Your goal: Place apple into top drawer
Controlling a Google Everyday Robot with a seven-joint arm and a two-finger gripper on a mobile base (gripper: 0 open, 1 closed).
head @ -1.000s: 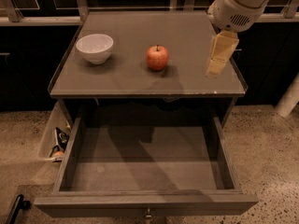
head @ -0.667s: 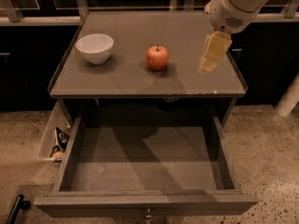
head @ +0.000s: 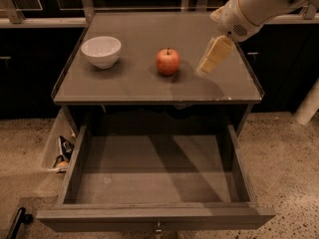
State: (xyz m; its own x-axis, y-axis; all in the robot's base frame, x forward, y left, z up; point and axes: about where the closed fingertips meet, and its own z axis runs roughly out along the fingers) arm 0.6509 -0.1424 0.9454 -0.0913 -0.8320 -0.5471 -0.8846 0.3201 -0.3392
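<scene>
A small red-orange apple [head: 168, 61] with a dark stem stands upright on the grey cabinet top [head: 149, 86], near the middle. The top drawer [head: 154, 176] is pulled wide open below it, its flat grey bottom bare, a small metal knob [head: 158, 228] on its front. My gripper [head: 211, 58] hangs from the white arm at the upper right, just right of the apple and a little above the cabinet top, not touching the apple.
A white bowl [head: 101, 51] sits on the cabinet top left of the apple. A side bin [head: 61, 151] with small items hangs at the cabinet's left. Dark cabinets line the back. Speckled floor lies around the drawer.
My gripper has moved left and slightly down, closer to the apple. The apple, bowl and drawer have not moved.
</scene>
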